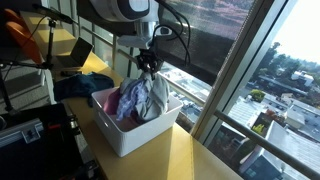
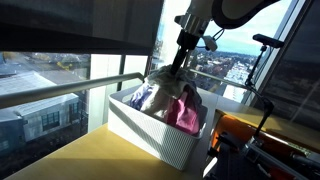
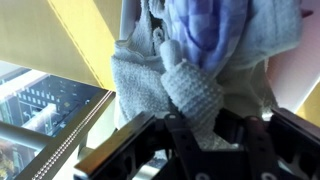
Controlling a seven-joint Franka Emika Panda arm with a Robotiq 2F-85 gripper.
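One gripper [image 1: 148, 62] hangs over one white ribbed basket [image 1: 125, 135], which stands on the counter [image 1: 190, 155] close to its window edge. A bare stretch of wood runs from the basket toward the counter's near corner in both exterior views. The wrist view shows the two fingers [image 3: 180, 132] opening on a fold of the grey cloth [image 3: 190, 95]. This waffle-knit piece is being let go between them and drapes down into the heap. At least three cloths can be counted in the basket: the grey cloth, a lilac-blue cloth [image 3: 215, 30] lying against it, and a pink cloth [image 2: 185, 112] at the end of the basket away from the window. How many more lie underneath cannot be told. In an exterior view the gripper [image 2: 178, 68] sits right at the top of the pile, with the grey cloth bunched under it. The counter is one flat yellowish wooden top. The room is high up, with one long window wall [image 1: 250, 60] running beside the counter and city buildings far below, and dark equipment stands past the counter's room-side edge.
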